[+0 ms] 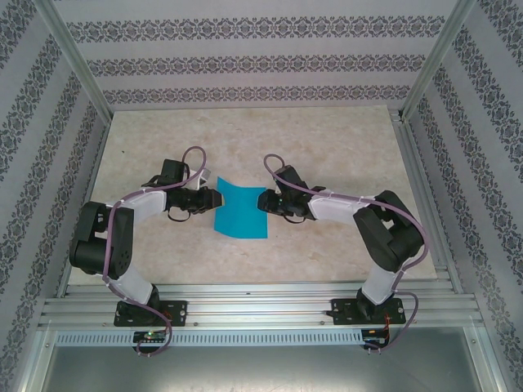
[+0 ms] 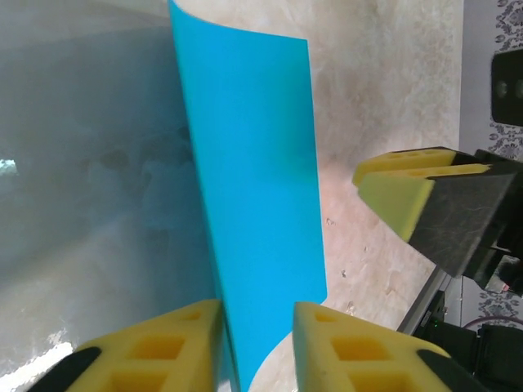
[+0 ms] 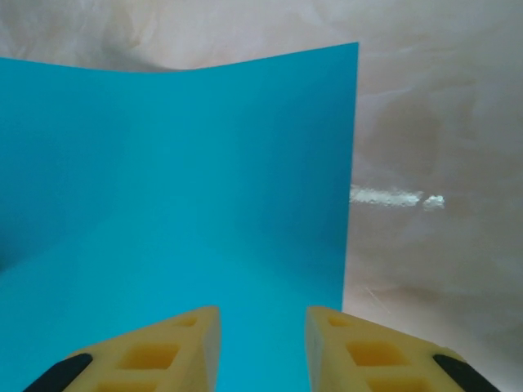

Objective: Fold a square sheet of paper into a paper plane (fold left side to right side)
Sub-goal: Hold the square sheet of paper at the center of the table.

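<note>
Slippage is the likeliest failure on the left side: the left end effector [image 1: 214,198] is seen released, its yellow foam fingers [image 2: 176,347] parted. The raised left edge of the thin bright cyan-blue square sheet of paper [image 1: 243,211] stands between them and leans against one pad rather than being pinched. If that edge is carried rightward without a firm closure, it could be dropped and the curl would spring flat. The sheet is placed at the middle of the pale marbled tabletop [image 1: 327,147], its left part bowed upward and its right part flat. Skewing is judged the second risk, since an uneven pull would leave the edges misaligned and the crease crooked. At the right, the right end effector [image 1: 263,200] is likewise released, fingers apart at the sheet's right edge; unless the paper is pinned there, the whole sheet could be dragged instead of folded.
</note>
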You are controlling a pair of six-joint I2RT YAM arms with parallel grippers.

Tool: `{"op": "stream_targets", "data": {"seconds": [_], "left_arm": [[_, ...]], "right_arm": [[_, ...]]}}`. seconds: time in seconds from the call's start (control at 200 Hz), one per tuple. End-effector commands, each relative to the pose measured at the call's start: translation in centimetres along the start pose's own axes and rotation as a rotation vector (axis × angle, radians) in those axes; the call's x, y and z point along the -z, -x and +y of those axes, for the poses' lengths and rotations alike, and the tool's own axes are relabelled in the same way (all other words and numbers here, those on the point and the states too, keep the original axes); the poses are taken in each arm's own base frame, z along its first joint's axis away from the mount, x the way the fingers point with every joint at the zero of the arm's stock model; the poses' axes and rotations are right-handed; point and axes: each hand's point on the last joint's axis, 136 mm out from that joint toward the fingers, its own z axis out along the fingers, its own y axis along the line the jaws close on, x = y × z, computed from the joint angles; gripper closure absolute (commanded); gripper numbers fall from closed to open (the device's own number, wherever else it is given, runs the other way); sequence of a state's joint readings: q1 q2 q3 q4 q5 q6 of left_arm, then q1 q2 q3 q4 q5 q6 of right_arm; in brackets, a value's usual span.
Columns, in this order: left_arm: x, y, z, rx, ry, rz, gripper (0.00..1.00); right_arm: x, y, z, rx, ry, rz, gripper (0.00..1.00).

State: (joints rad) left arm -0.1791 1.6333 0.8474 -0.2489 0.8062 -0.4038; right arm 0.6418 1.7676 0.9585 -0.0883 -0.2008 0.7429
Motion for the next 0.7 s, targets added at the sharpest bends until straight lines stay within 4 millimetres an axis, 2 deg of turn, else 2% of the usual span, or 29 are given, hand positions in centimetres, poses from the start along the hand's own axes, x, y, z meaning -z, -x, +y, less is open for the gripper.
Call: {"op": "stream_targets", "data": {"seconds": [0.0,0.155,0.3,0.694], "left_arm": [[0.3,0.8,-1.9,-0.041,-0.055,-0.008,0.63],[0.5,1.2,-3.2,-0.047,-0.101,-0.016,0.54],[0.3,1.4,-4.1,-0.057,-0.118,-0.008,0.5],[-0.9,1.4,-6.0,-0.096,-0.125,0.015,0.44]], "right_arm": [[-0.8,0.6,1.0,-0.015,0.022,-0.005,0.68],[-1.7,-0.2,0.0,-0.023,-0.01,0.029,0.69],[-2.2,-0.7,-0.7,-0.029,-0.03,0.045,0.69],[-2.3,-0.4,-0.6,-0.046,-0.004,0.038,0.67]]}}
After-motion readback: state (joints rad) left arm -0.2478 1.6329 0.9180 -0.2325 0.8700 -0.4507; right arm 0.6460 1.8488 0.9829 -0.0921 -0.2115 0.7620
